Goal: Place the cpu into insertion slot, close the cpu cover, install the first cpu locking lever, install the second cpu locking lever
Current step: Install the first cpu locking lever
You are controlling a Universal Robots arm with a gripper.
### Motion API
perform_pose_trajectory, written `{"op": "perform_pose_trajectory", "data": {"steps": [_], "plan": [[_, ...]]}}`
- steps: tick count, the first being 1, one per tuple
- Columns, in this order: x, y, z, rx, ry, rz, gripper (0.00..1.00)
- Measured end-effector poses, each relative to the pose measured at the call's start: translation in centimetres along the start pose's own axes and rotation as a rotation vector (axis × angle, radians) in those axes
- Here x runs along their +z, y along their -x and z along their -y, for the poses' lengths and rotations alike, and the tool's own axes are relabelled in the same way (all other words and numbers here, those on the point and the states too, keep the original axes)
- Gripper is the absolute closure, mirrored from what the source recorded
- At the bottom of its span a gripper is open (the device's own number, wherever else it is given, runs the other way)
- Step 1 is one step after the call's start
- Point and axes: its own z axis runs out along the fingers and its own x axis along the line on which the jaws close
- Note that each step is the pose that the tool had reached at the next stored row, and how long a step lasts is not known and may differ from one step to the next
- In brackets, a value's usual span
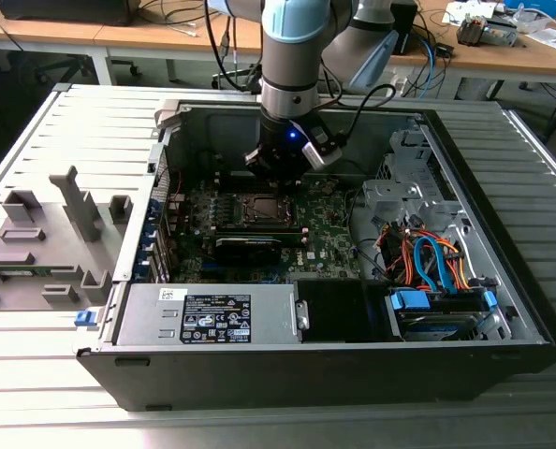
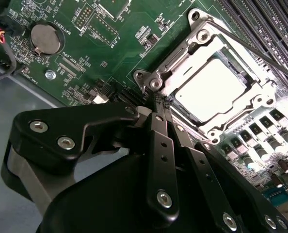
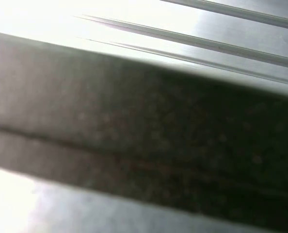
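CPU [image 2: 209, 87], a flat square chip with a pale metal top, lies seated in the insertion slot [image 2: 260, 99] on the green motherboard [image 2: 115, 53]. The cpu cover [image 2: 183, 65], a silver frame plate with a square cutout, lies closed over the chip, so that the chip's top shows through the cutout. A thin locking lever [image 2: 250, 48] runs along one side of the socket, beside the rows of long black slots [image 2: 275, 24].

The tool [image 2: 162, 102] stands at a corner of the socket frame, its two black fingers [image 2: 157, 116] pressed close together with their tips just beside a corner screw [image 2: 155, 84]; whether anything thin is pinched between them cannot be told.

In the exterior view, the arm [image 1: 292, 65] reaches down into the open computer case [image 1: 503, 243], and the tool [image 1: 276, 187] hangs just above the socket [image 1: 259, 208] near the middle of the board. A black graphics card [image 1: 248, 245] lies just in front of the socket, and a grey power supply [image 1: 208, 313] fills the case's near corner on the exterior view's left. The case rests on a ribbed metal desk [image 1: 35, 393].
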Motion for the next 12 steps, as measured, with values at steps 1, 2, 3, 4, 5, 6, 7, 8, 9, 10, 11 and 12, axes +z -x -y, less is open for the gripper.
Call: {"op": "perform_pose_trajectory", "data": {"steps": [1,2,3,4,5,6,7,8,9,10,11,12], "plan": [[0.00,0.01,0.00,0.000,0.0001,0.0000,0.89],[-0.01,0.01,-0.01,0.000,0.0001,0.0000,0.89],[-0.15,0.02,-0.02,0.000,0.0005,0.0006,0.89],[-0.28,0.03,-0.02,0.000,0.0005,0.0010,0.89],[-0.46,0.04,-0.03,0.000,0.0005,0.0013,0.89],[-0.71,0.03,-0.03,0.000,0.0001,0.0004,0.89],[-0.87,0.03,-0.04,0.000,0.0003,0.0006,0.89],[-1.19,0.02,-0.05,0.000,0.0002,0.0006,0.89],[-1.28,0.02,-0.05,0.000,0.0000,0.0006,0.89],[-1.33,0.03,-0.05,0.000,0.0001,0.0006,0.89],[-1.36,-0.01,-0.06,0.000,0.0004,0.0012,0.89],[-1.38,-0.17,-0.09,0.000,0.0002,0.0017,0.89]]}}
